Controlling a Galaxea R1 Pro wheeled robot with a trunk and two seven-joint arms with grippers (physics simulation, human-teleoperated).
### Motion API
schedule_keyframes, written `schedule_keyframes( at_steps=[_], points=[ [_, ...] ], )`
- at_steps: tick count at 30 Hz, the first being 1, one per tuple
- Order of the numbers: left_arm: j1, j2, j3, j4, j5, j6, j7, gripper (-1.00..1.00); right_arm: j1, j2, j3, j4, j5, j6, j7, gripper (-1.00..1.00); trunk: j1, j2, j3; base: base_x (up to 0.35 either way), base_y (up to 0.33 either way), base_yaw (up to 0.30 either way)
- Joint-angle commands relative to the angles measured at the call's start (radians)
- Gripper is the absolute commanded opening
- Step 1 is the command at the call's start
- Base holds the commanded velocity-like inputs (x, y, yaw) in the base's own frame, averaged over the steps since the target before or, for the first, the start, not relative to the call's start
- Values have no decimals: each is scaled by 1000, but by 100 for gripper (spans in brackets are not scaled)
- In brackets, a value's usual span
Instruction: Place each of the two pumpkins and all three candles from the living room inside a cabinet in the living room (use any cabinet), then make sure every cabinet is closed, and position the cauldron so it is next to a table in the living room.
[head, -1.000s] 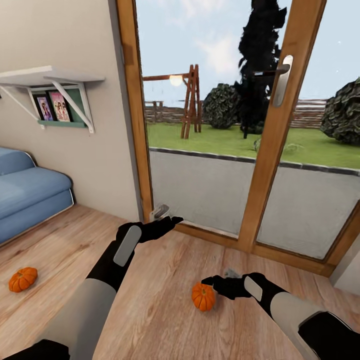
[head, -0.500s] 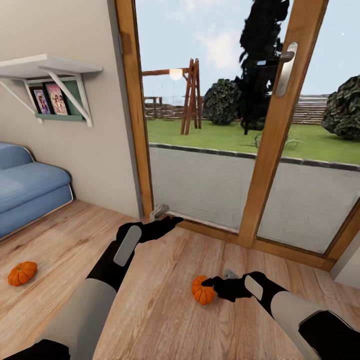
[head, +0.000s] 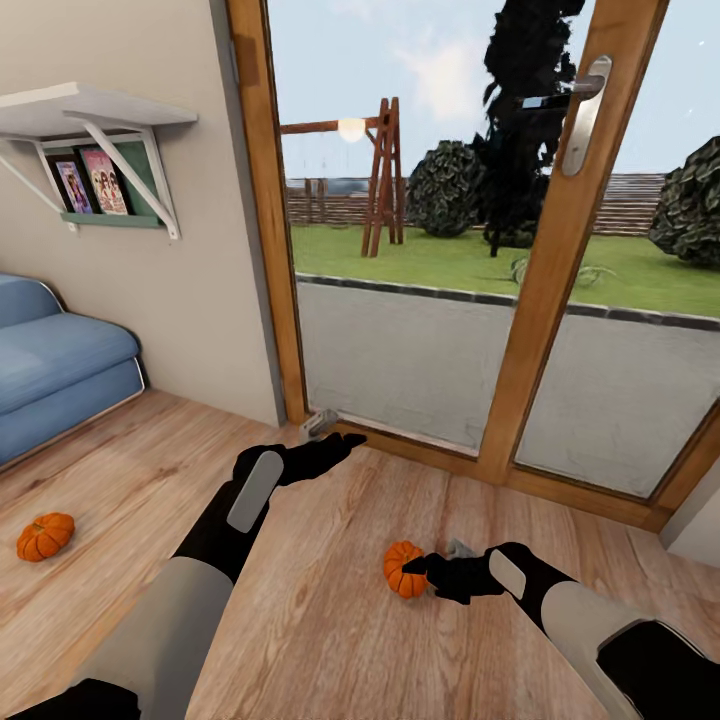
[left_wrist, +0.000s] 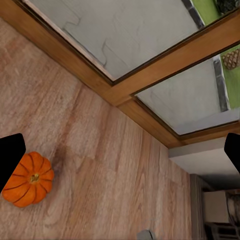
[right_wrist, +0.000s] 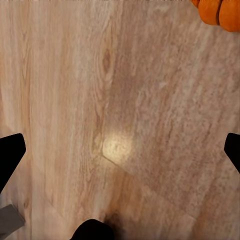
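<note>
Right gripper (head: 418, 570) hovers beside small bright-orange ribbed pumpkin (head: 403, 568) on wooden floor (head: 320, 620) near glass-door threshold; fingers spread, empty. Left gripper (head: 345, 443) also spread. Second pumpkin (head: 45, 536) lies toward blue sofa (head: 60, 370). Advice: centre fingers across pumpkin's widest ribs before pinching.

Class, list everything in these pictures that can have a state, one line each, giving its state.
Small orange ribbed pumpkin near the glass door: on the floor, unheld.
Second orange pumpkin near the blue sofa: on the floor, unheld.
Wooden-framed glass door: closed.
Left gripper: open, empty.
Right gripper: open, beside the first pumpkin.
</note>
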Motion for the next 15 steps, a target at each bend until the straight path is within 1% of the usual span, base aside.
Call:
schedule_keyframes(
  at_steps=[1,6,9,15],
  points=[
    [0,0,-1,-1,10,3,10,100,0,-1,5,-1,-2,3,3,100,0,0,-1,0,0,0],
    [0,0,-1,-1,9,2,12,100,0,-1,6,1,-2,1,3,100,0,0,-1,0,0,0],
    [1,0,-1,-1,9,2,13,100,0,-2,6,2,-1,0,3,100,0,0,-1,238,0,0],
    [1,0,-1,-1,9,2,14,100,0,-2,6,2,-2,-2,3,100,0,0,-1,298,0,0]
  ],
)
